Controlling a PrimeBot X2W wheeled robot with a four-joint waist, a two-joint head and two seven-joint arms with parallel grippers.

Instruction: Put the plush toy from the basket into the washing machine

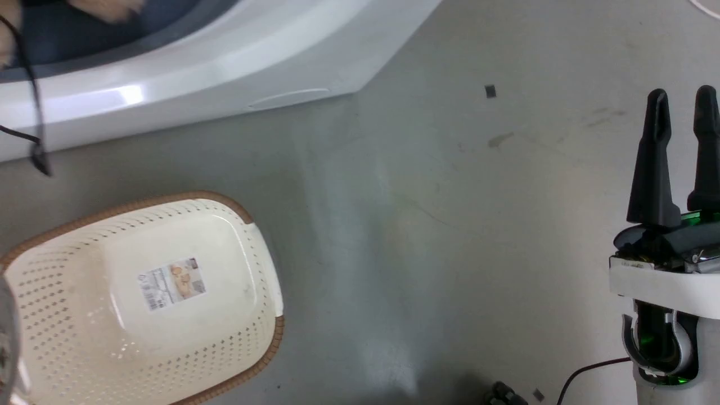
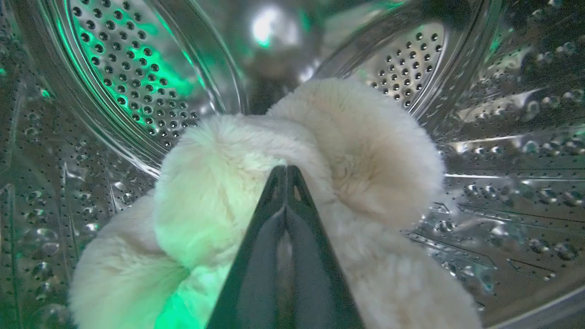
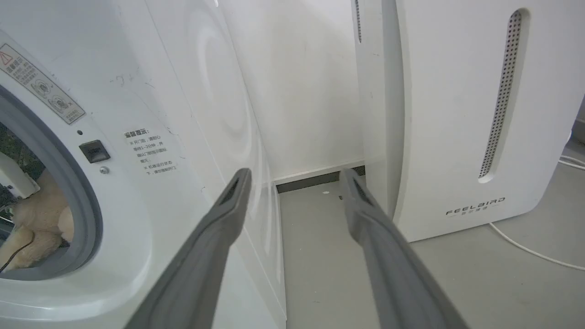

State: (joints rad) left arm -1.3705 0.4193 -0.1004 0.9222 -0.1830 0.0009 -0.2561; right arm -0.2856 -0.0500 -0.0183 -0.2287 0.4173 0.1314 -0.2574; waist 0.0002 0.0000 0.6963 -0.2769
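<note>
Inside the shiny perforated drum (image 2: 137, 68) of the washing machine (image 3: 137, 91), my left gripper (image 2: 285, 170) has its two dark fingers pressed together in the fluffy cream plush toy (image 2: 365, 151), shut on its pile. The right wrist view catches the toy (image 3: 41, 214) through the grey door seal. A bit of its fur (image 1: 107, 8) sits at the top left of the head view, above the washer's white front (image 1: 197, 62). The cream basket (image 1: 242, 332) with a brown rim stands empty on the floor, label showing. My right gripper (image 1: 682, 107) hangs open at the right, holding nothing.
A white slanted appliance (image 3: 457, 114) stands right of the washer, with a narrow gap of floor between them. A white cable (image 3: 525, 249) runs along the floor beside it. A thin black cable (image 1: 34, 101) hangs at the head view's left edge.
</note>
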